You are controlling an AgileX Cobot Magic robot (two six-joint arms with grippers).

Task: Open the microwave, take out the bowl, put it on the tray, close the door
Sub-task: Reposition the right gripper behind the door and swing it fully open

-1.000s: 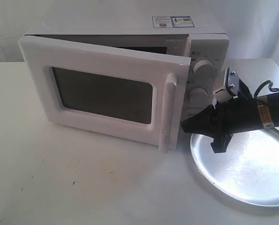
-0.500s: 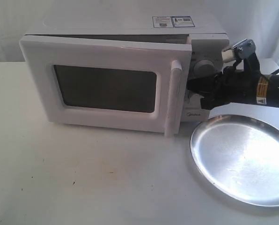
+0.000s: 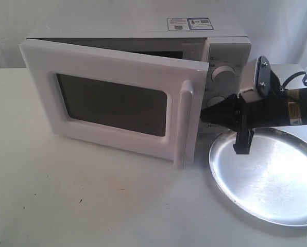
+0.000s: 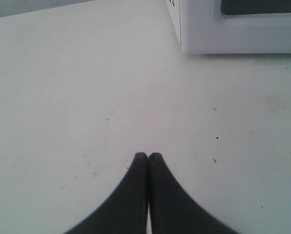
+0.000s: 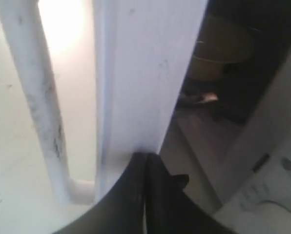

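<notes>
The white microwave (image 3: 143, 25) stands at the back of the table with its door (image 3: 112, 103) swung partly open. My right gripper (image 3: 205, 117) is shut, and its tips press against the door's free edge beside the bar handle (image 3: 183, 126). In the right wrist view that gripper (image 5: 145, 155) touches the door edge (image 5: 145, 73), and the cream bowl (image 5: 223, 46) shows dimly inside the dark cavity. The silver tray (image 3: 277, 180) lies to the right, under the right arm. My left gripper (image 4: 148, 155) is shut on nothing above bare table.
Two round dials (image 3: 223, 74) sit on the microwave's right panel just behind the right gripper. The microwave's lower corner (image 4: 194, 39) shows ahead of the left gripper. White table (image 3: 91, 195) stretches in front of the door.
Half a second ago the door was nearly closed with the right gripper lower by the dials. Now the door stands wider open and the gripper is higher at its edge.
</notes>
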